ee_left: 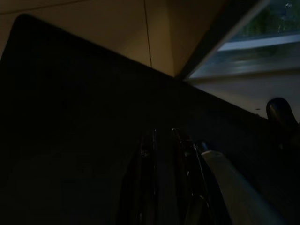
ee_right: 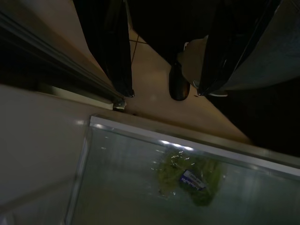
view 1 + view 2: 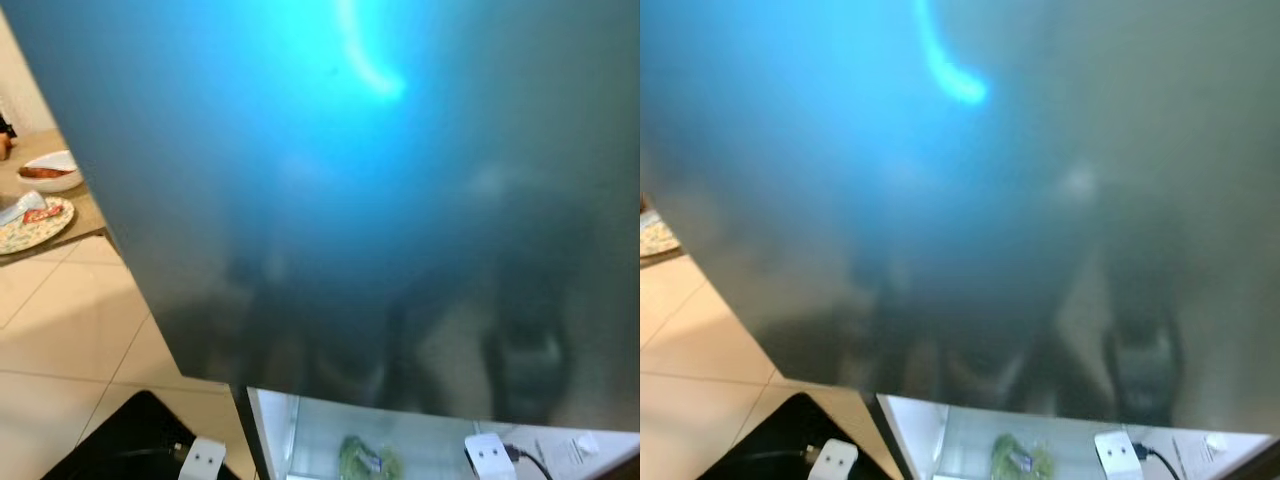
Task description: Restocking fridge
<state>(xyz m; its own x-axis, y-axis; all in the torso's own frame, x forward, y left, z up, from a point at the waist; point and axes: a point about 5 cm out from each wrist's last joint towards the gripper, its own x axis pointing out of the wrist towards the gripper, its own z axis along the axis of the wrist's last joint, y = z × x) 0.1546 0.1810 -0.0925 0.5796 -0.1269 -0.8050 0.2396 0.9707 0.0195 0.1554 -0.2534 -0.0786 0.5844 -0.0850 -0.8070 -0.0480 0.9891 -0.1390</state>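
A large glossy fridge door [image 3: 380, 200] stands very close before the head camera, its grey surface lit by a bright blue glare with a curved light streak near the top and blurred dark reflections lower down. Below the door's lower edge the fridge interior shows a pale shelf with a bag of green leafy vegetables [image 3: 368, 461] lying on it. In the right wrist view the same bag of greens [image 2: 194, 178], with a small blue and white label, lies on a glass shelf [image 2: 140, 154], and the right gripper [image 2: 165, 93] hangs above the shelf's front edge with its two long black fingers [image 2: 117, 51] spread well apart, holding nothing. The left gripper [image 1: 164, 154] appears in a very dark view, its fingers lying close together, beside a black mat [image 3: 120, 440] on the beige tiled floor [image 3: 60, 330]. To the far left, a low table [image 3: 85, 215] carries a white bowl [image 3: 50, 172] holding something red and a patterned plate [image 3: 35, 225] with a wrapped item on it
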